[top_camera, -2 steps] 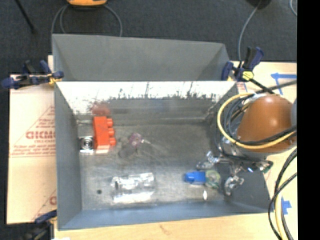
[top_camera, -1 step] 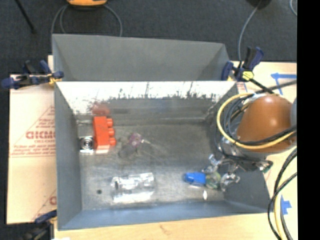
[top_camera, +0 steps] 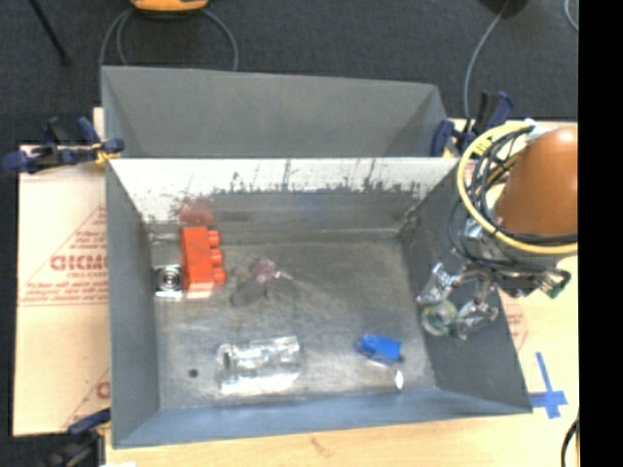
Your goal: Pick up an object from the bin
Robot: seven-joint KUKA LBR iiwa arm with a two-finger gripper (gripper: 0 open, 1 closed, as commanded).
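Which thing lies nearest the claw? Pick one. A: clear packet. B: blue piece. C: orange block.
B: the blue piece lies just below and left of the claw. The clear packet is farther left and the orange block is far left.

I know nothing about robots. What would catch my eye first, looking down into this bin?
The bright orange block, on the left of the grey bin, stands out first, with a small shiny metal piece beside it. Then the little blue piece near the front right, and the robot's gripper over the bin's right wall, under the arm's orange dome.
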